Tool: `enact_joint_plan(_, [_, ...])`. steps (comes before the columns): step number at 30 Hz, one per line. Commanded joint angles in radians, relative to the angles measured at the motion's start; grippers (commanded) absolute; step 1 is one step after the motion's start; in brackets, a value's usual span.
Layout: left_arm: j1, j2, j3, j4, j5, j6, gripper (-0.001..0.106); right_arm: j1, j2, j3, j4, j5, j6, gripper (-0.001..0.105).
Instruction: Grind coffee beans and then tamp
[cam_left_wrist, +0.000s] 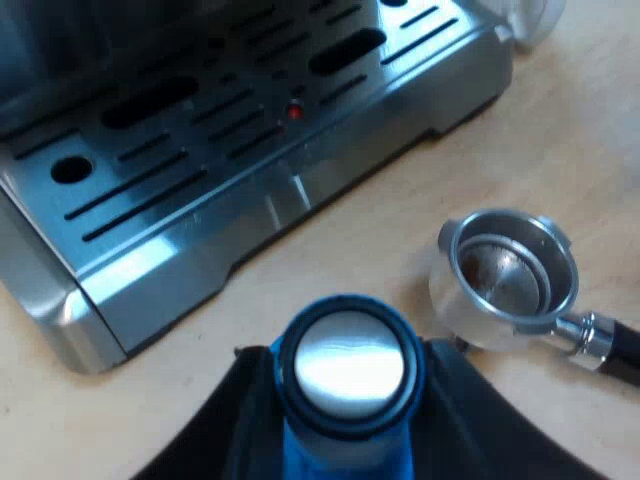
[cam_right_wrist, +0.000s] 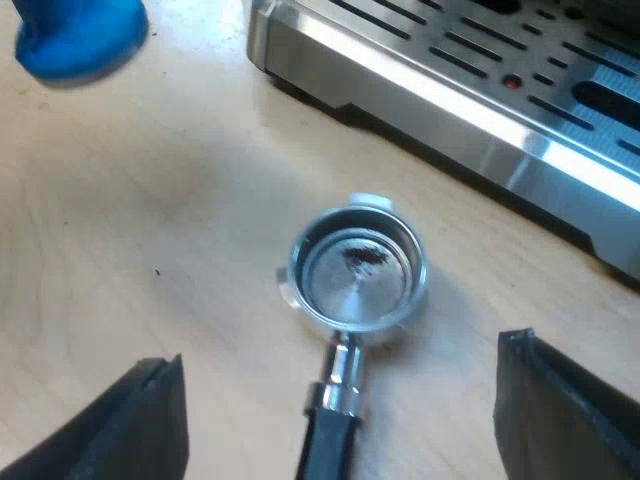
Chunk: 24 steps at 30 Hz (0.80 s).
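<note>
My left gripper (cam_left_wrist: 345, 400) is shut on the blue tamper (cam_left_wrist: 345, 365), whose round metal face points away from the fingers, above the wooden table near the machine's drip tray (cam_left_wrist: 240, 150). The metal holder (cam_left_wrist: 505, 280) lies loose on the table beside the tamper, basket up, with a trace of coffee grounds inside. My right gripper (cam_right_wrist: 340, 420) stands open above the holder's dark handle (cam_right_wrist: 325, 445), one finger on each side and apart from it. The holder's basket (cam_right_wrist: 355, 275) sits just beyond the fingers. The blue tamper (cam_right_wrist: 75, 35) shows farther off over the table.
The espresso machine's steel drip tray (cam_right_wrist: 470, 100) with its slotted grille runs along the table close to the holder. A small red dot (cam_left_wrist: 294, 111) shows on the grille. A white object (cam_left_wrist: 530, 20) stands by the tray's corner. Bare wooden table lies around the holder.
</note>
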<state>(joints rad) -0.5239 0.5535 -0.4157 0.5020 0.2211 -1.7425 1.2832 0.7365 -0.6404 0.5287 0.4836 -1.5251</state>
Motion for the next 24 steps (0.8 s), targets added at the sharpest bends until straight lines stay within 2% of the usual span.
enact_joint_plan(1, [-0.005,-0.006,-0.026,-0.006,0.023,-0.004,0.007,-0.004,-0.054,0.033,0.006,0.012,0.003,0.066])
enact_joint_plan(10, [-0.005,-0.006,-0.093,0.018,0.048,-0.004,0.007,-0.004,-0.208,0.174,-0.056,0.073,0.003,0.066])
enact_joint_plan(13, [-0.005,0.000,-0.103,0.018,0.054,-0.004,0.007,-0.004,-0.216,0.241,-0.164,0.120,0.003,0.066])
enact_joint_plan(18, [-0.005,0.009,-0.104,0.018,0.067,-0.004,0.007,-0.004,-0.216,0.377,-0.388,0.118,-0.023,0.066])
enact_joint_plan(24, [-0.005,0.026,-0.104,0.018,0.067,-0.001,0.007,-0.004,-0.216,0.445,-0.473,0.109,-0.026,0.066])
